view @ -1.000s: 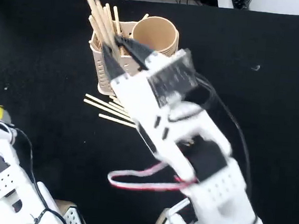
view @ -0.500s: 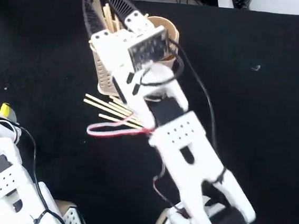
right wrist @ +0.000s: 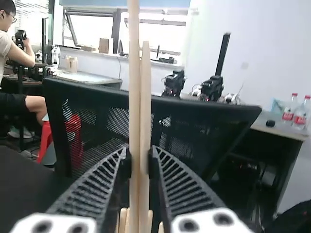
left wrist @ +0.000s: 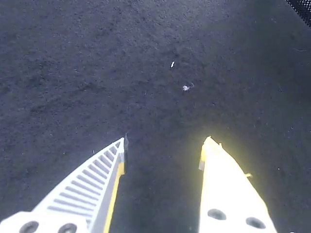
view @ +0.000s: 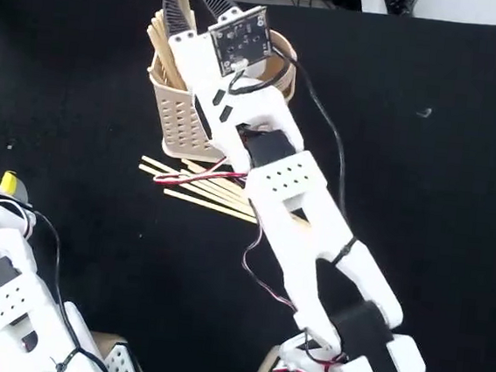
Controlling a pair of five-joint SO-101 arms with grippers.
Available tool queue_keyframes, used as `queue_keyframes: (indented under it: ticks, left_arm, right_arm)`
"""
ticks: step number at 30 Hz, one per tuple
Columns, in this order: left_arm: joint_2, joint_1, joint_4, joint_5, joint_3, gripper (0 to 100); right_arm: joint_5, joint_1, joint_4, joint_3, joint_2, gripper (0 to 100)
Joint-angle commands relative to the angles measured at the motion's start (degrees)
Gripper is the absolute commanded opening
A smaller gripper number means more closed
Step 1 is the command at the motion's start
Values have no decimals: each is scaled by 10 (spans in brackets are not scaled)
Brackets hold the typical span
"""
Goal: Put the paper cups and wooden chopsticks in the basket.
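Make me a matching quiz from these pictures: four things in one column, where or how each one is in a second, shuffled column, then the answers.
Things
1. brown paper cup
2. loose wooden chopsticks
3. pair of upright wooden chopsticks
4. left arm's jaws

Places or states
A. open over the bare black table
B. clamped between the right arm's jaws
C. in the beige perforated basket
D. lying flat on the table beside the basket

Pairs: 1-C, 2-D, 3-B, 4-A.

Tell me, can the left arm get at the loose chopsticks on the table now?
Probably yes: the left gripper is open, bare table lies between, and the right arm covers only the loose chopsticks' far ends.
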Motion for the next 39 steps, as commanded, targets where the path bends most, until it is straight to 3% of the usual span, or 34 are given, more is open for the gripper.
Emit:
queue_keyframes:
  ticks: [1,12,18,26,29,33,39]
  left_arm:
    - [-8,8,-5,-6,-5,253]
    - [-8,8,-5,-6,-7,253]
    - [-8,7,-5,-6,-7,253]
    - [-8,7,-5,-6,-7,253]
    - [-8,7,-5,-6,-7,253]
    - [-8,6,-5,-6,-7,253]
    - [-8,5,-5,-6,-7,253]
  right_arm:
    - [-15,-3,-11,9,1,11]
    - [-16,0,-11,68,-3,14]
    - [-16,-16,22,67,-6,136]
    - [-12,-23,48,65,-121,107]
    - [-12,-30,135,57,-202,106]
    - [-11,-42,324,51,-329,106]
    - [-11,-27,735,58,-493,106]
